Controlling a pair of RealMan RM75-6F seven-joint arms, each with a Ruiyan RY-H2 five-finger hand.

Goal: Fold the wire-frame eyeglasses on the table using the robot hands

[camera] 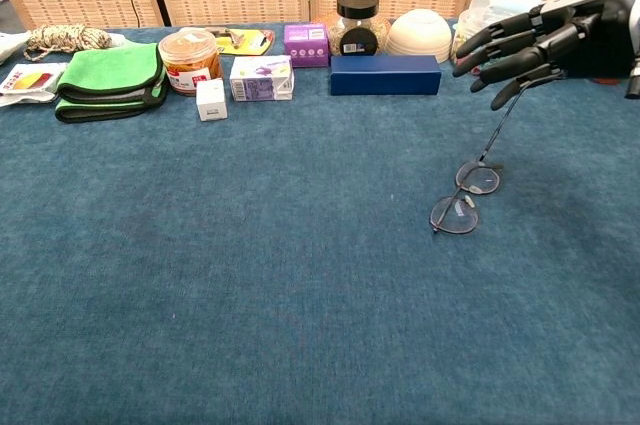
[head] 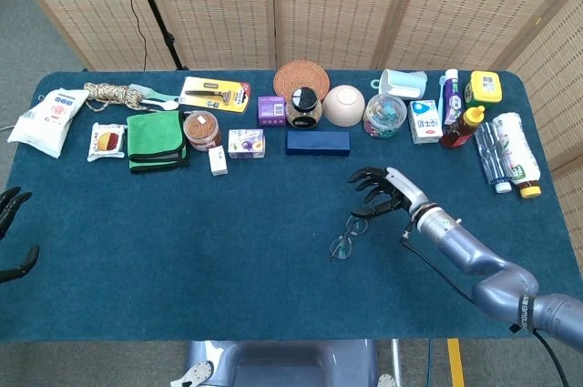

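eyeglasses (head: 349, 234) lie on the blue table (head: 182, 241) with the lenses down toward the near edge and one temple arm running up and back to just beneath the fingers of the right hand (head: 381, 192); in the head view those fingers are spread and reach out flat over the temple's far end, a pose that suits closing the fingers and thumb on the arm to grasp the eyeglasses. the left hand (head: 11, 223) sits at the table's edge, far from the fingers at work, holding nothing, its fingers apart. in the chest view the eyeglasses (camera: 468, 196) rest below the right hand (camera: 545, 40); its lowest fingertip meets the raised temple tip, though i cannot tell whether it is pinched or only touched.
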